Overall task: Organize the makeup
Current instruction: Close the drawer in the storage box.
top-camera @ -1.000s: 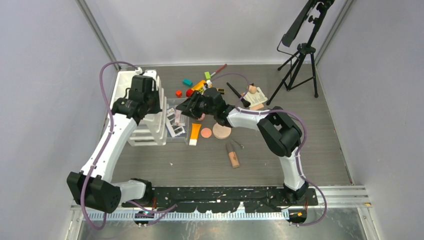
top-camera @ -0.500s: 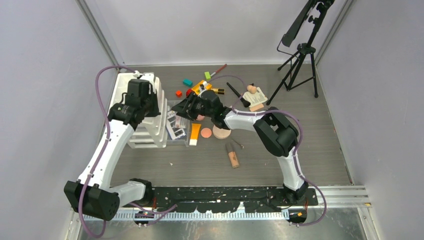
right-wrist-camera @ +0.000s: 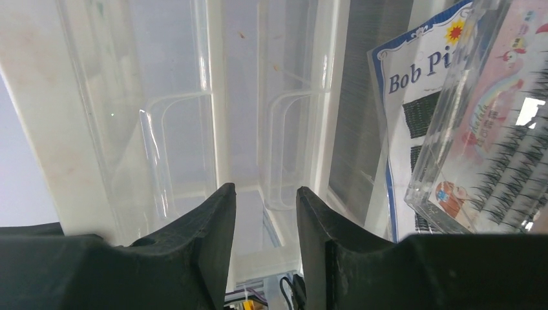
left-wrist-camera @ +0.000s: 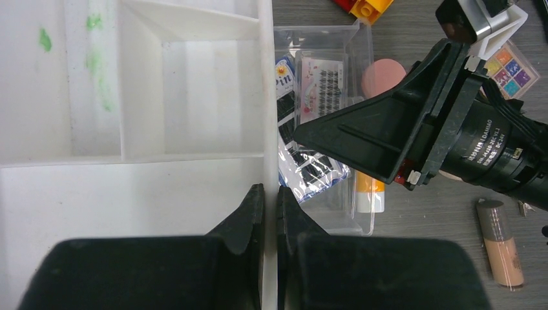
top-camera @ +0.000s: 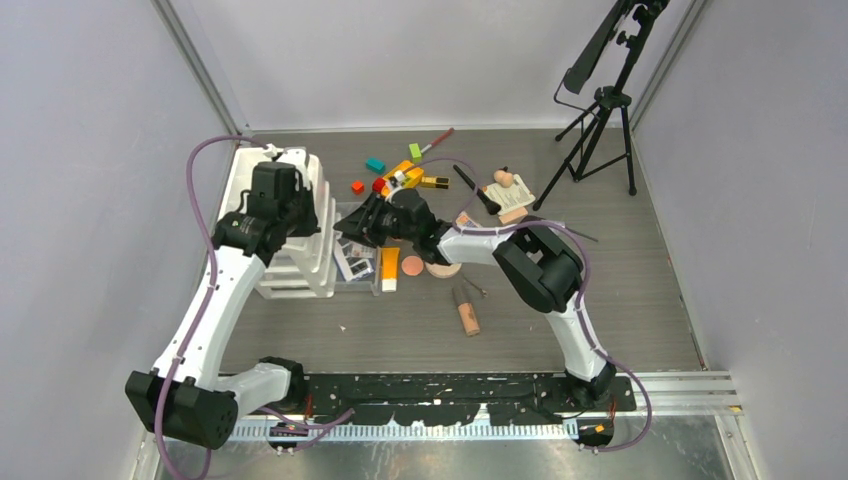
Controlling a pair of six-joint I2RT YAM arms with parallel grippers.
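At the left half of the surface (top-camera: 620,280), the left end effector (left-wrist-camera: 270,194) is pinched together on a thin wall of the white organizer (left-wrist-camera: 194,71). The right end effector (right-wrist-camera: 262,200) stands with its fingers apart, at the clear tray (left-wrist-camera: 362,39); whether they touch the plastic cannot be told. Lash packs (left-wrist-camera: 321,84) and a hairpin card (right-wrist-camera: 413,129) lie in that tray. The orange tube (top-camera: 389,268) sits just beside the tray. The pink compact (top-camera: 412,266) and the beige tube (top-camera: 466,312) lie loose nearby, none of them sorted yet.

The likely trouble is the slick, thin tray wall. A partial grip could slip off it, or lift one end and tip the packs out. Dragging the tray could also shove the orange tube along, or jam the tray against the organizer that the other arm pins. The right arm hangs low over the compacts and could sweep them aside.
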